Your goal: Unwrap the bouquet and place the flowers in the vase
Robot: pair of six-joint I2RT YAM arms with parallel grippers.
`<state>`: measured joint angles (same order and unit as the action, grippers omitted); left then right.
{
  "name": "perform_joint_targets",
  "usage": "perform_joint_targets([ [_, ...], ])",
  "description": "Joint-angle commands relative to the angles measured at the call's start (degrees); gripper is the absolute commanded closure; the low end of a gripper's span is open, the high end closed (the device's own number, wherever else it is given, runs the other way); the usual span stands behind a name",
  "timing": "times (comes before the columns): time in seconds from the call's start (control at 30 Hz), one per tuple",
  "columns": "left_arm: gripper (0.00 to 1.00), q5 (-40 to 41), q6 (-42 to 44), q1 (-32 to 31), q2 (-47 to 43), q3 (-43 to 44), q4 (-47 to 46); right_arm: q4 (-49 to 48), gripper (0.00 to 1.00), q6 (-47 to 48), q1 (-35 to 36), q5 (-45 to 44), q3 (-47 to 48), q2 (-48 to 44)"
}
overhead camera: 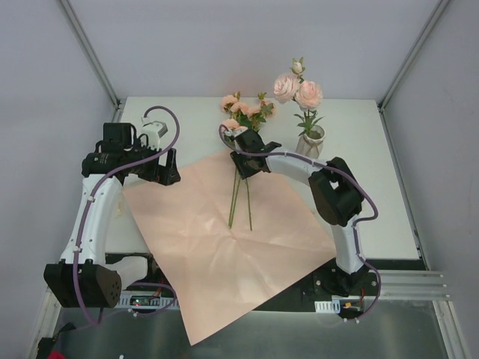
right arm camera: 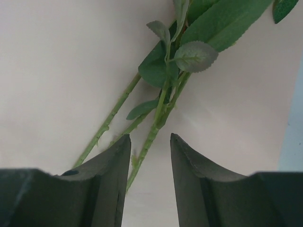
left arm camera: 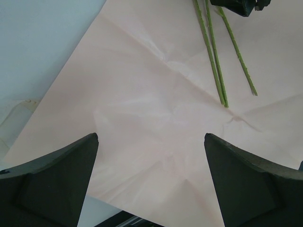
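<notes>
Your right end effector (right arm camera: 148,139) hovers low over the loose flowers (overhead camera: 243,112), which lie with their blooms at the far edge of the paper sheet (overhead camera: 224,247) and their stems (overhead camera: 239,198) pointing back toward you. Its jaws stand part-way in with a clear gap between them. One stem runs into that gap untouched, so it holds nothing.

Centre the gap on the stems just below the leaves (right arm camera: 196,54), where they run closest together. Go down until both pads straddle them, then close firmly. The leaves look tangled, so expect the stems to come up as a bunch. Lift high enough that the cut ends clear the mouth of the vase (overhead camera: 310,143).

The vase stands just to the right of that arm's wrist, near enough to knock. It already holds roses (overhead camera: 298,90) that stand high above its mouth. It looks slim and easy to tip, so bring the stems in from above, not from the side.

Your left end effector (left arm camera: 151,137) is spread wide and empty above the sheet's left corner, well apart from the flowers. The sheet overhangs the near edge of the worktop (overhead camera: 374,194) and may slide as you lift.
</notes>
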<state>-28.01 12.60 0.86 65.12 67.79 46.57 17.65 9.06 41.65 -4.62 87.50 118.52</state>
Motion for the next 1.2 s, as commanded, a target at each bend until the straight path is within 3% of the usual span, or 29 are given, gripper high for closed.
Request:
perform_joint_targets([
  [0.0, 0.05, 0.1, 1.0, 0.5, -0.3, 0.1, 0.0, 2.9, 0.58, 1.5, -0.8, 0.6, 4.2, 2.4],
  [0.53, 0.05, -0.5, 1.5, 0.5, 1.4, -1.3, -1.4, 4.2, 0.62, 2.5, -2.5, 3.2, 12.2, 10.1],
  [0.87, 0.06, -0.7, 1.2, 0.5, 1.3, -1.3, -1.4, 0.7, 0.98, 1.0, -2.4, 5.9, 7.9, 7.1],
  [1.17, 0.06, -1.3, 0.0, 0.5, -0.1, -1.1, -1.4, -1.6, 0.99, 2.1, -0.8, 5.0, 7.3, -6.2],
])
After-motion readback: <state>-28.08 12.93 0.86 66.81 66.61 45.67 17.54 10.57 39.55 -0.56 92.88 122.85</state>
